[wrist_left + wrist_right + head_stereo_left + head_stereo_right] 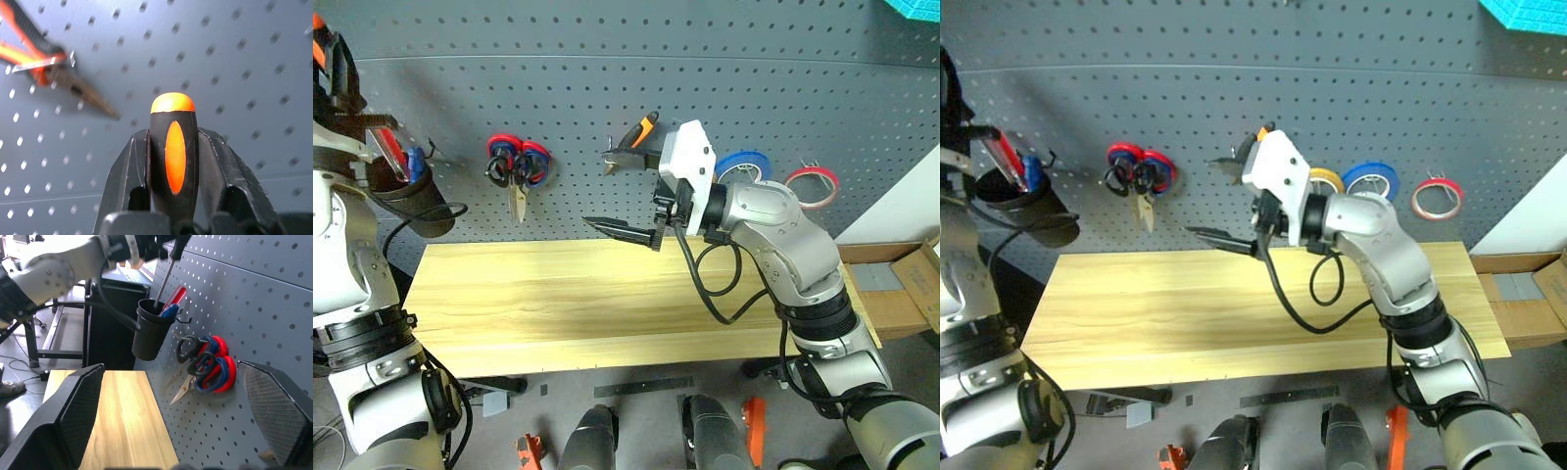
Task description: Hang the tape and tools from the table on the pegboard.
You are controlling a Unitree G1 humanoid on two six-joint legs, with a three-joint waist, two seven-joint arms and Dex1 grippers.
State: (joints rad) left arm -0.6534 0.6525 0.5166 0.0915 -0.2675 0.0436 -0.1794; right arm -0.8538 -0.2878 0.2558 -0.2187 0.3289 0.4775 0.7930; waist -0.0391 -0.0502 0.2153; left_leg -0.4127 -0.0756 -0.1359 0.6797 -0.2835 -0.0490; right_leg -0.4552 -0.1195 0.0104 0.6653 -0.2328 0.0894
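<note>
The slim screwdriver with an orange-and-black handle [173, 154] is held by its handle, its thin shaft angling down into a black cup on the dark grey perforated pegboard [607, 98]. On that board hang the small black-handled scissors [191, 354], overlapping a red-and-blue pair, the orange-handled needle-nose pliers [631, 144] with jaws pointing left, and the thin red ring of tape [813, 186] far to the right. The long table of light yellowish wood planks [558, 304] stands against the board with a bare top.
</note>
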